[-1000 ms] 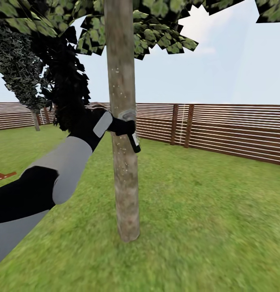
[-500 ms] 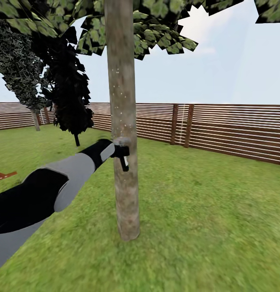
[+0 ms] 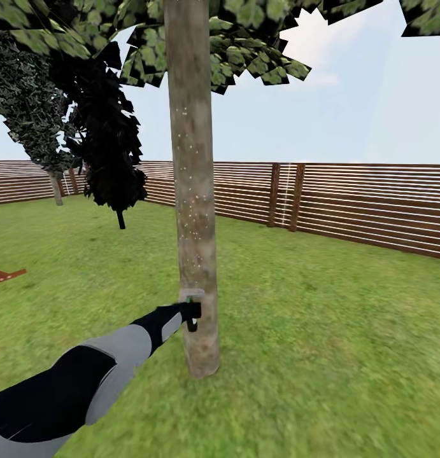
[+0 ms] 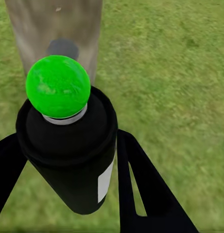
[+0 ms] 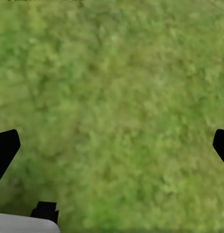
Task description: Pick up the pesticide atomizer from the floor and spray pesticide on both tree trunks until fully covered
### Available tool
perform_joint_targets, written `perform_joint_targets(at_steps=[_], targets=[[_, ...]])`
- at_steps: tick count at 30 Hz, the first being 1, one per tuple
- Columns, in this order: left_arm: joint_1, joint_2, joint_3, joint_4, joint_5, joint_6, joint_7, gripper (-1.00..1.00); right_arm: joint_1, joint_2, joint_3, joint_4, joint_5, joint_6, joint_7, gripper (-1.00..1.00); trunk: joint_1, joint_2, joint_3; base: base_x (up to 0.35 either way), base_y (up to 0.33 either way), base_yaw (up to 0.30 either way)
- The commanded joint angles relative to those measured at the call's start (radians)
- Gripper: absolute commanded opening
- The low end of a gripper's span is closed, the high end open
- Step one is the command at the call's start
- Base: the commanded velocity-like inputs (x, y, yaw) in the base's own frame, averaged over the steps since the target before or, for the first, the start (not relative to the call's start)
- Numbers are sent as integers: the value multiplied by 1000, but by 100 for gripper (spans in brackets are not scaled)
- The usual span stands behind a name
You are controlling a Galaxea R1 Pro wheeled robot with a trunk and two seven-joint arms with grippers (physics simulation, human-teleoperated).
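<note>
The left arm reaches out low toward the tree trunk point(image 3: 195, 191), and its gripper point(image 3: 190, 312) is clamped around the pesticide atomizer point(image 4: 68, 145), a black can with a bright green cap point(image 4: 58, 86). The can is held in front of the lower part of the trunk, near the grass point(image 3: 321, 356). Pale speckles dot the bark higher up. The right gripper point(image 5: 112, 145) hangs over bare lawn with its fingers spread wide, grasping nothing. A brown slat fence point(image 3: 360, 203) runs along the far side, a dark conifer point(image 3: 108, 146) stands far left, and leafy canopy point(image 3: 245, 44) hangs overhead
</note>
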Motion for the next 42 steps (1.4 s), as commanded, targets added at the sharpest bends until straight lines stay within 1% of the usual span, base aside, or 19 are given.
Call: perform_joint_targets(at_steps=[1,4,7,16,27,42], targets=[[8,0,-9,-1,8,-2,-2,-100,0,0,8,-1,-7,-1,-3,100,0,-2,-2,0,0,0],[22,0,-9,-1,8,-10,-2,-100,0,1,8,-1,-8,0,-3,100,0,-2,-2,0,16,0],[25,0,-9,-1,8,-12,-2,-100,0,4,8,-1,-8,0,-3,100,0,-2,-2,0,208,0],[26,2,-9,-1,7,-14,-4,-100,0,8,8,-1,-8,0,-2,100,0,-2,-2,0,332,-5],[26,3,-9,-1,7,-14,-5,-100,0,13,8,-1,-8,0,-2,100,0,-2,-13,7,350,-84],[26,3,-9,-1,7,-12,-6,-100,0,13,8,-1,-8,1,0,100,0,-2,-14,80,350,-251]])
